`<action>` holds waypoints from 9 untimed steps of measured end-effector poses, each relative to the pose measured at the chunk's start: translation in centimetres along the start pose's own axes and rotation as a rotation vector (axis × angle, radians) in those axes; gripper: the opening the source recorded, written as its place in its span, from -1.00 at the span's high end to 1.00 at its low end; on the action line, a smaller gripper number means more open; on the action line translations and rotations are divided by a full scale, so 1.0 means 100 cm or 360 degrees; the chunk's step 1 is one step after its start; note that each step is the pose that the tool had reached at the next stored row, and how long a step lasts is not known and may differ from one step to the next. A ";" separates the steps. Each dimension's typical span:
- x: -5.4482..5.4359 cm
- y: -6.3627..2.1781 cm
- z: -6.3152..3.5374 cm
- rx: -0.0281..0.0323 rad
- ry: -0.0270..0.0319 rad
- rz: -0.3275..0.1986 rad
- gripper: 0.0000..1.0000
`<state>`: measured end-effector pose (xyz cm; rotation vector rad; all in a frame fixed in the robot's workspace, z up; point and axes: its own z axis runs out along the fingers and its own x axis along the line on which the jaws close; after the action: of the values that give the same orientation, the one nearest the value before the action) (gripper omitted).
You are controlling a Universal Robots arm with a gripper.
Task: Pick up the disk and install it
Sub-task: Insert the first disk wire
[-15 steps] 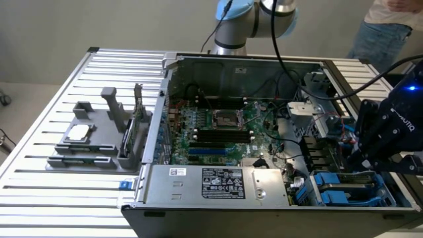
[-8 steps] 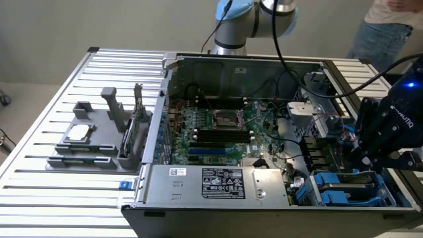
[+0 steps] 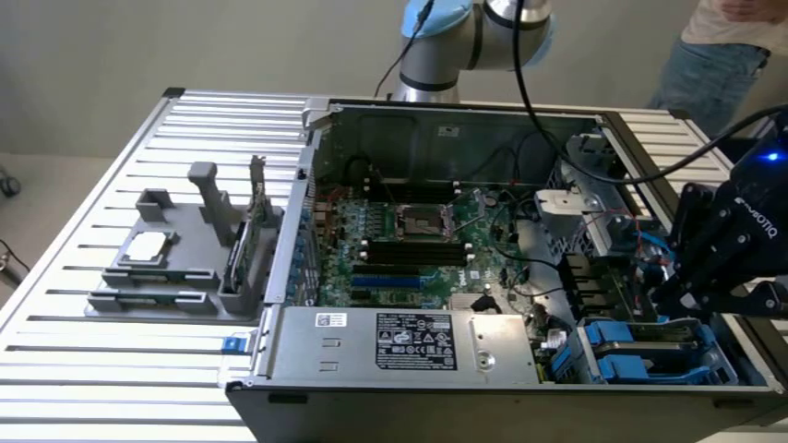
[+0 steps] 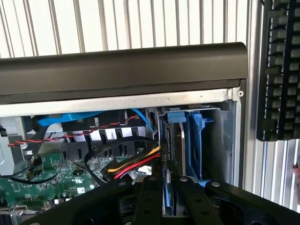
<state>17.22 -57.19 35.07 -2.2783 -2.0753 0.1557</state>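
Where the gripper (image 4: 167,183) hangs by the blue drive bay (image 4: 197,131), its fingers (image 4: 150,201) seem to pinch the disk (image 4: 167,194) edge-on; I see red-yellow cables (image 4: 136,161) crowding just beside.

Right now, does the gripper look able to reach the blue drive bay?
Probably yes: the gripper, shut on the disk, hangs just over the blue drive bay, and the cables lie beside it, not across.
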 end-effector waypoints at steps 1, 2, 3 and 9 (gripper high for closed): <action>0.000 0.0004 -0.0001 0.00013 -0.00011 0.0002 0.67; 0.000 0.0008 -0.0001 0.00026 -0.00012 0.0002 0.67; 0.000 0.0013 -0.0001 0.00052 -0.00013 0.0004 0.67; 0.001 0.0027 0.0002 0.00703 -0.00494 0.0012 0.67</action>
<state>17.49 -57.15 35.02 -2.2728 -2.0568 0.2363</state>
